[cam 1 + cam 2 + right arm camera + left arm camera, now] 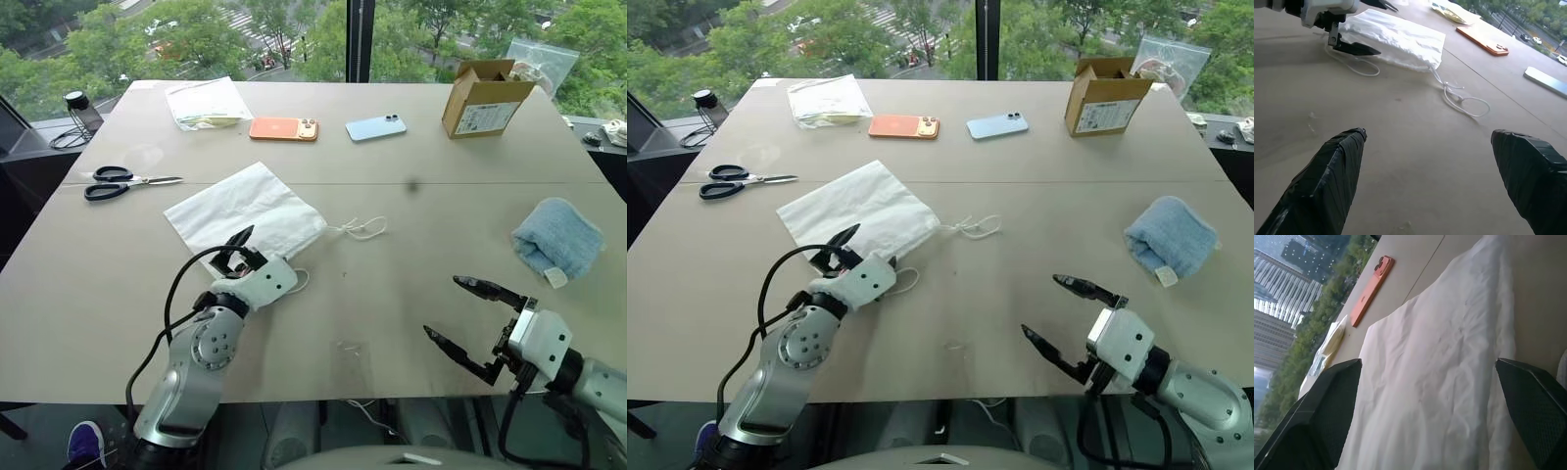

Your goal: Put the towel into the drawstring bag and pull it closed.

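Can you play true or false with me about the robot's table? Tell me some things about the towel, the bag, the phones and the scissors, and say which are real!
1. The towel is already inside the drawstring bag. False: it lies on the table, far off on the robot's right side.
2. The left gripper is at the bag's near edge with open jaws. True.
3. The right gripper is holding the towel. False: its jaws are open and empty.
4. An orange phone and a light-blue phone lie side by side. True.
5. The scissors lie on top of the bag. False: they lie apart from it, on the table.
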Robot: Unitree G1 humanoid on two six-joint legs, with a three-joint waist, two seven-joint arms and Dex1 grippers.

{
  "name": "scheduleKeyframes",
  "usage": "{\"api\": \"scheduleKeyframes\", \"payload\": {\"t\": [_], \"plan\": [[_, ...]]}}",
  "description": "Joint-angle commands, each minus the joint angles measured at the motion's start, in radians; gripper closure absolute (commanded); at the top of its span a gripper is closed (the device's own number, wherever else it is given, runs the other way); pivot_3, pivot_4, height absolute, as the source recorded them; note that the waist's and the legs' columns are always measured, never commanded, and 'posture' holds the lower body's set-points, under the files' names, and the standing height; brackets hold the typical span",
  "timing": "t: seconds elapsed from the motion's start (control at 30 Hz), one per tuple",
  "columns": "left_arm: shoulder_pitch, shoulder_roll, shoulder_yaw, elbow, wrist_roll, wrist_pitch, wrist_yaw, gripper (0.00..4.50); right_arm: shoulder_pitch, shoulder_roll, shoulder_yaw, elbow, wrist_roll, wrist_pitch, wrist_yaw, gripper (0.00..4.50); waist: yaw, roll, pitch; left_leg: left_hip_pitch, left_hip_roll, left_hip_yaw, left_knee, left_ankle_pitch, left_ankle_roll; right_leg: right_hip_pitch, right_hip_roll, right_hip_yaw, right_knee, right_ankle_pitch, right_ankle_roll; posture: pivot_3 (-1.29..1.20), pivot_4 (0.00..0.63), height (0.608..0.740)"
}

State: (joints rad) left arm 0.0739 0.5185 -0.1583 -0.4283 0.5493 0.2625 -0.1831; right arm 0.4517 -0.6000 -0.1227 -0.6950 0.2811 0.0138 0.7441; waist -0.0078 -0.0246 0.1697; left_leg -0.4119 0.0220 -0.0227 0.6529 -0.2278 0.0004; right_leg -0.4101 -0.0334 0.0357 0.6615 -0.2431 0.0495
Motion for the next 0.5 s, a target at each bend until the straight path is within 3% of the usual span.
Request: {"api": "scheduleKeyframes", "payload": {"t": [0.03,0.07,0.23,0.43,0.5], "plan": [[-0.029,-0.011,0.023,0.030,0.009,-0.032,0.026,0.00,-0.006,0.006,0.006,-0.017,-0.002,-0.001,-0.014,0.10,0.001,0.000,0.000,0.000,0.000,0.000,0.000,0.000,0.000,0.000,0.000,0.000,0.000,0.000,0.000,0.00,0.150,0.740],[-0.047,-0.017,0.025,0.049,0.002,-0.033,0.026,0.00,-0.009,0.008,0.012,-0.018,-0.005,0.004,-0.019,0.10,0.001,0.000,0.000,0.000,0.000,0.000,0.000,0.000,0.000,0.000,0.000,0.000,0.000,0.000,0.000,0.00,0.150,0.740],[-0.113,-0.051,0.058,0.119,-0.119,-0.066,-0.026,2.02,-0.024,0.021,0.025,-0.022,-0.009,0.058,-0.059,0.00,0.002,0.000,0.000,0.000,0.000,0.000,0.001,0.000,0.000,0.000,0.000,-0.001,0.000,0.001,0.001,0.00,0.150,0.740],[-0.205,-0.157,0.231,0.091,-0.608,0.182,-0.295,4.47,-0.065,0.049,0.012,-0.038,0.030,0.209,-0.144,0.00,0.001,0.000,0.000,0.000,-0.001,-0.001,0.001,0.000,0.000,0.000,0.000,-0.002,0.001,0.004,-0.002,0.00,0.150,0.740],[-0.243,-0.171,0.315,0.070,-0.812,0.345,-0.376,4.47,-0.079,0.052,-0.014,-0.030,0.038,0.240,-0.165,0.00,-0.002,0.000,0.000,-0.001,-0.001,-0.002,0.001,0.000,0.000,0.000,0.000,-0.003,0.001,0.004,-0.002,0.00,0.150,0.740]]}}
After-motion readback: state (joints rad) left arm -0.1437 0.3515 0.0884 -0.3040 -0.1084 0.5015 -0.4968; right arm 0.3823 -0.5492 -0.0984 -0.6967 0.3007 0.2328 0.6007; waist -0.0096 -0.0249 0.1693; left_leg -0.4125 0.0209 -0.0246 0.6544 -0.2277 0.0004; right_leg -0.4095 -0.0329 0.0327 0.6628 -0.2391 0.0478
